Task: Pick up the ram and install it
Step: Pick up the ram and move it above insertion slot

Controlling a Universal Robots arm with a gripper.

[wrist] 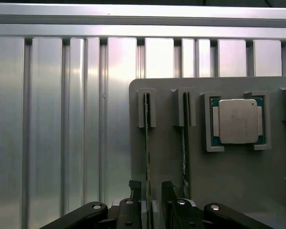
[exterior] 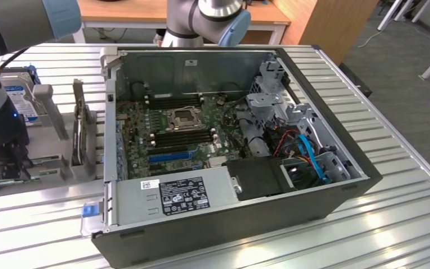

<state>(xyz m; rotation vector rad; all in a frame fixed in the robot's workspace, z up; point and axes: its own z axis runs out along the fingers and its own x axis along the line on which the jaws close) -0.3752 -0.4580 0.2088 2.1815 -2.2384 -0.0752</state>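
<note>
The gripper (wrist: pixel 151 202) is open, its fingers (wrist: pixel 134 190) on either side of the ram (wrist: pixel 147 143), which stands on edge in a slot of the grey holder (wrist: pixel 228 191). A second stick (wrist: pixel 185 143) fills the holder's next slot, with a processor (wrist: pixel 238 121) beyond it.

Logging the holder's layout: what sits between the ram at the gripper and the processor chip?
In the wrist view, a second stick, on edge in its own slot, stands between the ram and the processor chip.
</note>
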